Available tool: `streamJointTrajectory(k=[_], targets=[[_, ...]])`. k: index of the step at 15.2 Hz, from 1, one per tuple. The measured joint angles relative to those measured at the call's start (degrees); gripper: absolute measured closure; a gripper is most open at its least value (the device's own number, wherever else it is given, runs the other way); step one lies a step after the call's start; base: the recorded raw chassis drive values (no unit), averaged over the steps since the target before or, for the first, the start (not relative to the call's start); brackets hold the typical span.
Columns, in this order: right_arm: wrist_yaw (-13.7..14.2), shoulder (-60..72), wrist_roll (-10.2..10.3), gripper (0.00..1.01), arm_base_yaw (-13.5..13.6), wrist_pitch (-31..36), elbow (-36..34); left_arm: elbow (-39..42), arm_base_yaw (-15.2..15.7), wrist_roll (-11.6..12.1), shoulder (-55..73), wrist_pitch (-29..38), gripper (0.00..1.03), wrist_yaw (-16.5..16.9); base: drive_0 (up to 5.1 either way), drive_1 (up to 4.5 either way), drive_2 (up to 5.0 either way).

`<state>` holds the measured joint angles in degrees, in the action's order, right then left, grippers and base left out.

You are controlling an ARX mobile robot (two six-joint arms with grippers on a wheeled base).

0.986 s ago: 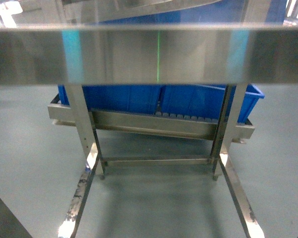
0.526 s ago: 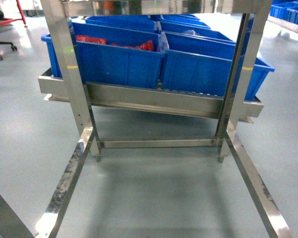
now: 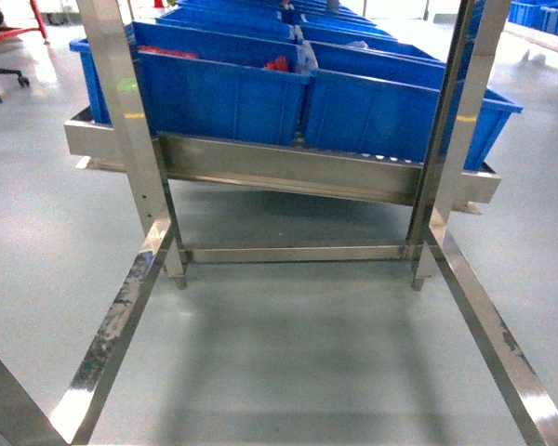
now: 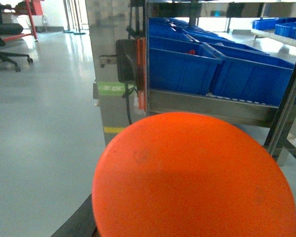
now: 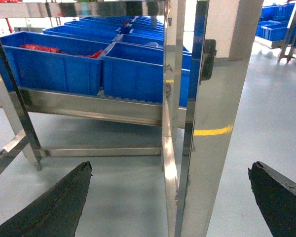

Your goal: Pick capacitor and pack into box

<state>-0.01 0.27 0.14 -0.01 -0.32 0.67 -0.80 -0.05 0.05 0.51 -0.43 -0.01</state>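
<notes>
Black rubber-like right fingers (image 5: 54, 202) stand wide apart at the lower corners of the right wrist view, with nothing between them but floor and an upright of the steel rack (image 3: 121, 111) beyond. They hold nothing.

Left fingers: they stand partly open, most likely gripping something. An orange round surface (image 4: 192, 177) sits right against the left wrist lens and fills the lower half of that view. Only a dark sliver shows beneath it. It may be the capacitor seen end-on; the view does not settle it.

No capacitor can be positively identified. Red pieces (image 3: 158, 52) lie in the left-hand blue bin (image 3: 219, 98) on the rack's lower shelf, too small to name. The box is not in any view.

Outward from the rack: more blue bins run in rows behind the front pair. A black unit with a cable (image 4: 126, 61) is fixed to the rack's side post. An office chair (image 4: 7, 42) stands well off to the rack's left on the grey floor (image 3: 288, 362).

Judgement: the task appears to be past the approach stage, with a pick most likely made by the left hand.

Risks:
- Both arms sit near the rack's uprights, so a reach toward the bins could strike steel.
- The obstructed left lens gives no guidance for a grasp.
- Small cylinders could roll or slip from wide fingers.
</notes>
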Motion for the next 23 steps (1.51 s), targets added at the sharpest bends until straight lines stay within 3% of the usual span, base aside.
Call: streamJointTrajectory(k=[12,23], targets=[[0.1,0.0,0.0,0.03,0.0,0.0,0.0,0.0,0.0,0.0,0.0,0.1,0.59,0.0,0.0,0.00,0.0],[0.0,0.0,0.0,0.03,0.0,-0.1,0.0,0.0,0.0,0.0,0.0,0.2,0.59,0.0,-4.9,2.51,2.5]])
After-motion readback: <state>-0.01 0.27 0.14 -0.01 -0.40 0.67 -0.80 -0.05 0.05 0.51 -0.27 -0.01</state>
